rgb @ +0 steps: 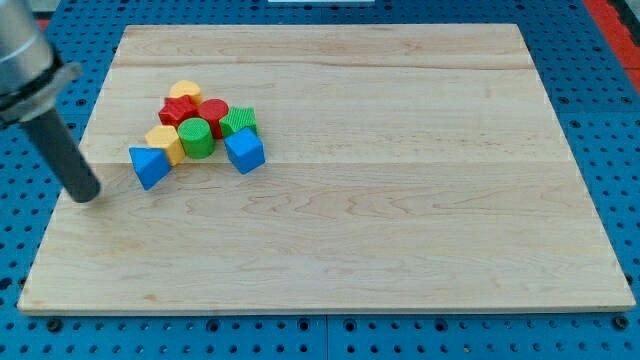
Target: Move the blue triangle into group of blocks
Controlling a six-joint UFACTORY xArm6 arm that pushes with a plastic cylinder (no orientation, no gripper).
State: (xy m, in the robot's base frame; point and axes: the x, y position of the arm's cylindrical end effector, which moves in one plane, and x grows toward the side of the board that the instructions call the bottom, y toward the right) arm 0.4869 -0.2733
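No claw to report, just my tip (88, 195) left of the blue triangle (149, 166) — looks light, rigid, likely slides and twists on the tabletop (400, 230) — push its left face squarely.

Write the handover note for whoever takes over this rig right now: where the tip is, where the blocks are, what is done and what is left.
My tip rests on the board, apart from the blocks, just to the view's left of the blue triangle.
The blue triangle sits at the cluster's lower-left edge, against the yellow block.
Cluster: yellow heart, red blocks, green cylinder, green block, blue cube.
Done: triangle appears to have reached the group.
Left: at most a small nudge rightward to seat it.
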